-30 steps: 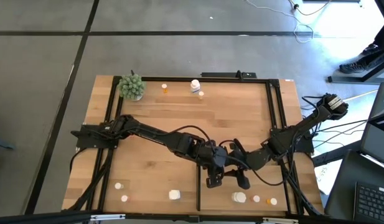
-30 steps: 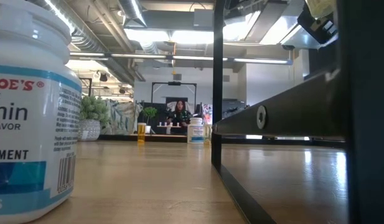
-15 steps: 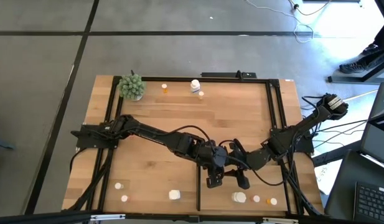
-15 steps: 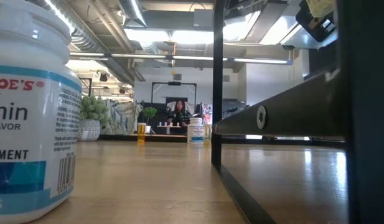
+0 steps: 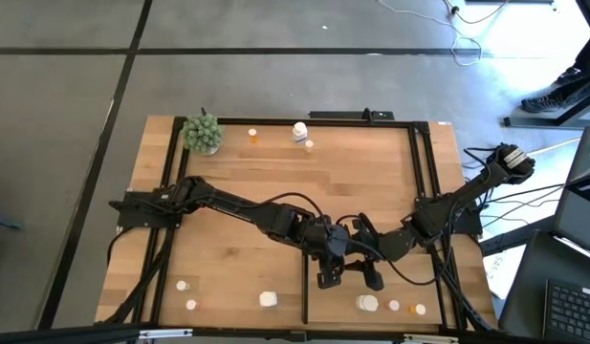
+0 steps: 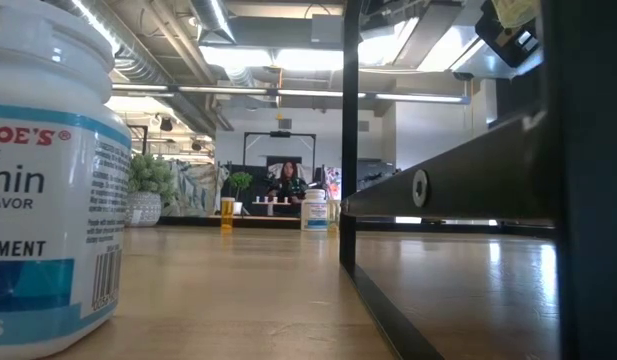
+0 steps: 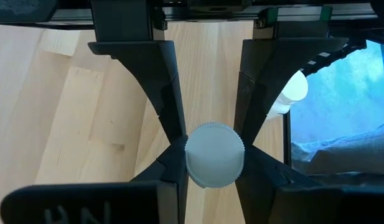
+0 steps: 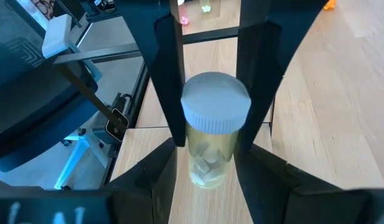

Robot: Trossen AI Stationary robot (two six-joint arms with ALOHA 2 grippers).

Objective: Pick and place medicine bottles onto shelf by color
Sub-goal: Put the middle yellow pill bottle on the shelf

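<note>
My left gripper (image 5: pixel 325 278) and my right gripper (image 5: pixel 372 278) stand side by side near the table's front middle, each shut on a medicine bottle. The left one has a bottle with a white ribbed cap (image 7: pixel 215 154). The right one has a pale see-through bottle with a white cap (image 8: pixel 211 134). Loose bottles stand on their bases along the near edge, white ones (image 5: pixel 183 285) (image 5: pixel 267 299) (image 5: pixel 368 303) and an orange one (image 5: pixel 420 310), and along the far edge (image 5: pixel 253 136) (image 5: pixel 299 131). The paler shelf panel (image 5: pixel 400 205) lies at the right, inside a black frame. My left gripper pinches the two sides of the white ribbed cap (image 7: pixel 190 155) between its fingers. The cap faces the wrist camera and hides the bottle's body. The fingers slant down over the wood. My right gripper pinches the see-through bottle just below its cap (image 8: pixel 184 138), one finger on each side. The fingers slant down from the table's right. The bottle hangs cap up, its base clear of the wood.
A green spiky plant (image 5: pixel 203 132) stands at the far left corner. A black strip (image 5: pixel 305 287) runs toward the near edge just left of the grippers. In the low view a large white tub (image 6: pixel 48 180) stands close by. A person sits far behind the table.
</note>
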